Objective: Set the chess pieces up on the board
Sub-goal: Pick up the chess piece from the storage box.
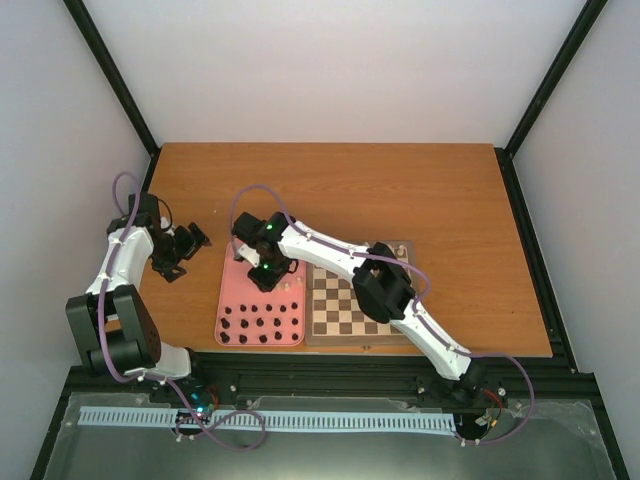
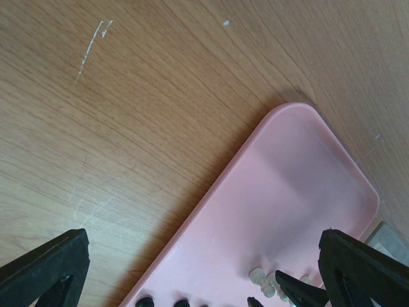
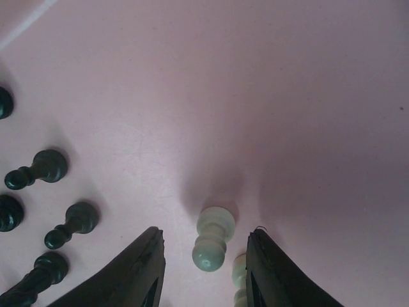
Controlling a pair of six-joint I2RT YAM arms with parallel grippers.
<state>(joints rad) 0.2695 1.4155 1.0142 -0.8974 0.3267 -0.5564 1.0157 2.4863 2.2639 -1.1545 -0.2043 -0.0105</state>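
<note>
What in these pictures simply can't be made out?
- Top view: the right arm covers much of the board; any pieces there are hidden.
- Top view: the right pincer hides the part of the pink tray beneath it.
- Right wrist view: a second cream piece is half behind a finger and cut by the bottom edge.
- Left wrist view: the black pieces are cut off by the bottom edge.

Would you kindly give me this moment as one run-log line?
right gripper: open, straddling white pawn on pink tray | left gripper: open, empty
</note>
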